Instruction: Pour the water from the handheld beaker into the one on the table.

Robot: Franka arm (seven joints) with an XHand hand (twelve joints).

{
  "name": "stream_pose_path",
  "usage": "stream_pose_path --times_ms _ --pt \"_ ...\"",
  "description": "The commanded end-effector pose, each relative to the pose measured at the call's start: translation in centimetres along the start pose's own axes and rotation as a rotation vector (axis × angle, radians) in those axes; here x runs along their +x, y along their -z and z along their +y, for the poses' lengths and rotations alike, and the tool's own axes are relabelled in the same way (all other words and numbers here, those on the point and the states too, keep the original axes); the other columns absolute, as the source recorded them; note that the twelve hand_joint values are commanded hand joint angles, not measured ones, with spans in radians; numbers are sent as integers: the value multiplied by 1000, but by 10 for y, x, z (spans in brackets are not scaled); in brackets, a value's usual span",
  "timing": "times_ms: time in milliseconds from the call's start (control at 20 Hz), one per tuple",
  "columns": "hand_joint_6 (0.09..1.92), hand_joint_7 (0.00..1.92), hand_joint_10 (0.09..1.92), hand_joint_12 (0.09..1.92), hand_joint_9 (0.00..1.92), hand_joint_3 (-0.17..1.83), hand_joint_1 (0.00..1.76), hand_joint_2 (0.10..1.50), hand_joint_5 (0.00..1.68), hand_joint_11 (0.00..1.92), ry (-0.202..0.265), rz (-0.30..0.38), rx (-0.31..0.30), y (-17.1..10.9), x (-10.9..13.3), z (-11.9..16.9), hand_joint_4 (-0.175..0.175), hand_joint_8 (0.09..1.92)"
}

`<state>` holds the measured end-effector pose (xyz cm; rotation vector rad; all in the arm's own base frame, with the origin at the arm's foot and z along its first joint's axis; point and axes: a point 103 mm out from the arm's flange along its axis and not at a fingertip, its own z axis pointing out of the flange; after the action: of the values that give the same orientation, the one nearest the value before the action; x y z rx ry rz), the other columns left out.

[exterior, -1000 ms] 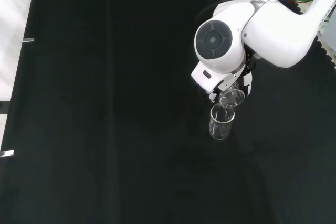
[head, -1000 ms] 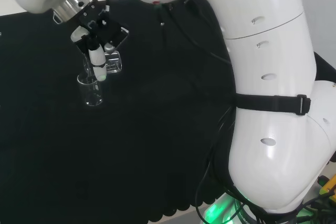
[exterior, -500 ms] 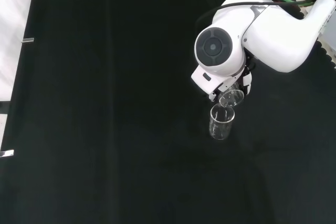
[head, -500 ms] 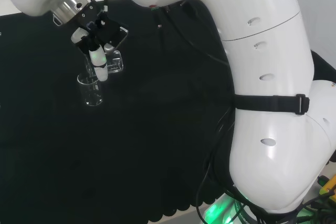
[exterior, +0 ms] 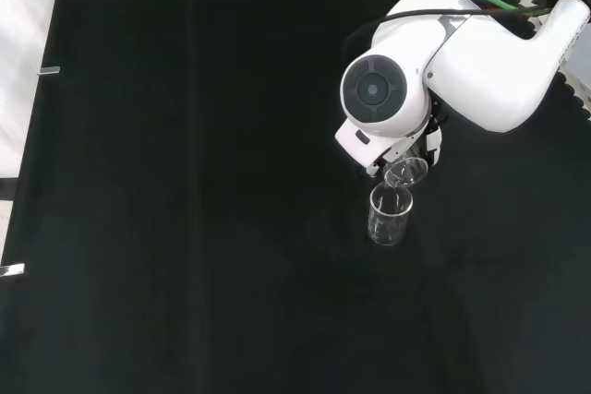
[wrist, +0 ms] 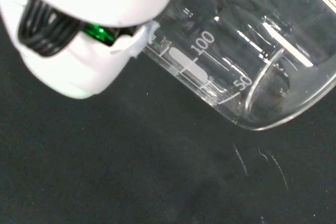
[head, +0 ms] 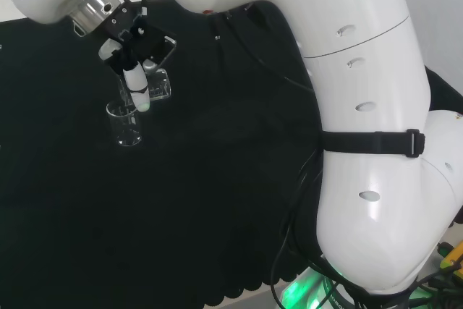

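Clear glass is what both vessels are made of. One beaker [head: 127,124] is seen standing upright on the black cloth [head: 181,200] of the bench in the head view, at the view's upper left. A second, handheld beaker [head: 154,85] is held tipped over just above it, gripped by the robot hand [head: 134,63], whose black and white fingers [head: 136,86] are curled round the glass. In that view one white finger is laid down across the held beaker's side, its tip reaching over the rim of the standing one.

In the front view the standing beaker [exterior: 388,216] is found right of the middle of the cloth [exterior: 185,182], and the tilted beaker [exterior: 406,173] is placed directly above it, its mouth just at the lower rim. Most of the robot hand is hidden there behind a big white arm link with a round grey cap [exterior: 374,91].

In the wrist view the held beaker [wrist: 247,61] is shown close, lying steeply tilted, with printed measuring marks along its wall. Whether water is left inside cannot be told. A blurred white part of the robot hand [wrist: 79,40] is pressed against the beaker's side.
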<state>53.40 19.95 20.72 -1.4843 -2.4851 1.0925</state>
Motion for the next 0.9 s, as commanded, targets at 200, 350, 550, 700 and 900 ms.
stream_pose_path --times_ms 200,350,550,700,900 --pt "438 1430 453 807 1394 577 1432 643 1354 1126 -7 -2 2 -3 -5 -2 -175 378" --pt "439 1429 454 807 1394 578 1432 643 1353 1127 -11 -7 15 -2 -3 0 -175 379" --pt "440 1429 457 806 1392 578 1432 643 1353 1127 -15 -7 19 0 -3 0 -175 380" --pt "441 1430 459 806 1390 578 1432 643 1352 1127 -16 -4 16 -1 -4 0 -175 380" --pt "443 1429 463 805 1388 578 1432 644 1351 1127 -19 -12 27 0 -4 1 -175 381"
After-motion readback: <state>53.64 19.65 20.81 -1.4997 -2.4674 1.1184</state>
